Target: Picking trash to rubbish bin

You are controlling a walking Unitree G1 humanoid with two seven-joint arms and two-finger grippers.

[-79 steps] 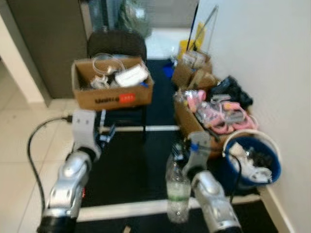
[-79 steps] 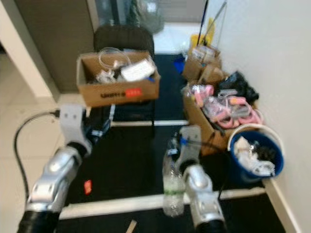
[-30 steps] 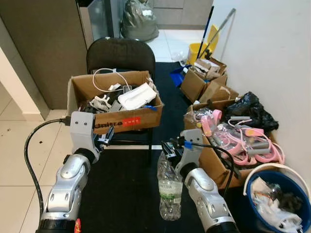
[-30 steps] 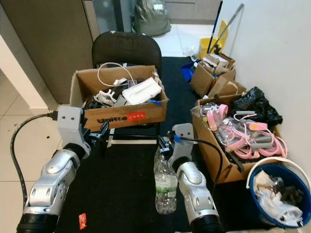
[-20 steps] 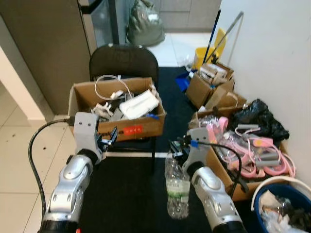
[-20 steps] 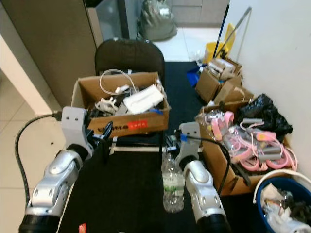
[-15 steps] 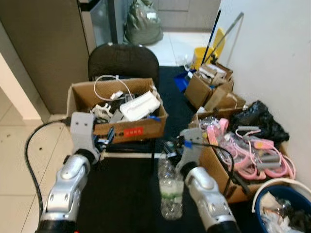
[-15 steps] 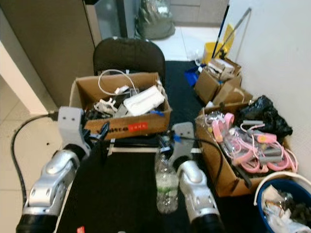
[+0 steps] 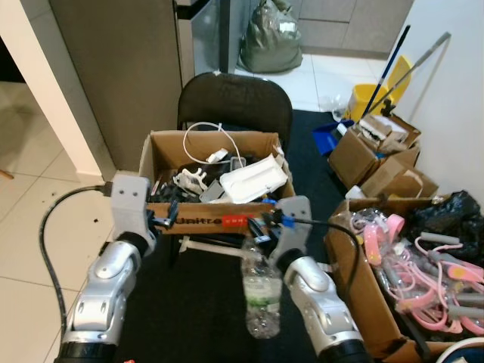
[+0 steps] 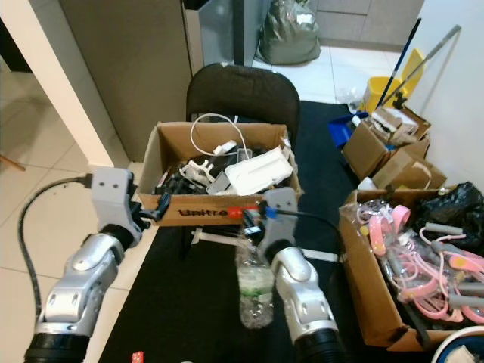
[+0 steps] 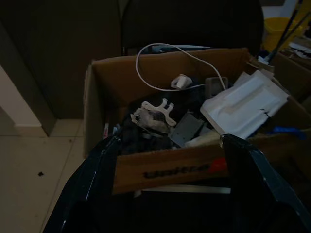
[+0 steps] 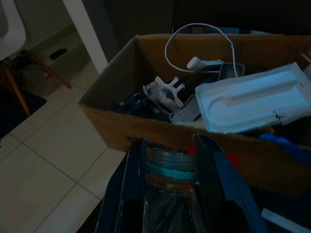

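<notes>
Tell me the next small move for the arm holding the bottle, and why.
Probably turn right, toward the bin. The right gripper is shut on the plastic bottle, which hangs in front of the cardboard box on the chair; a blue bin rim shows at the lower right.

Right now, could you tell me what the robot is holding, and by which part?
The right gripper holds a clear plastic bottle by its neck, under the cap; the left gripper holds nothing.
</notes>
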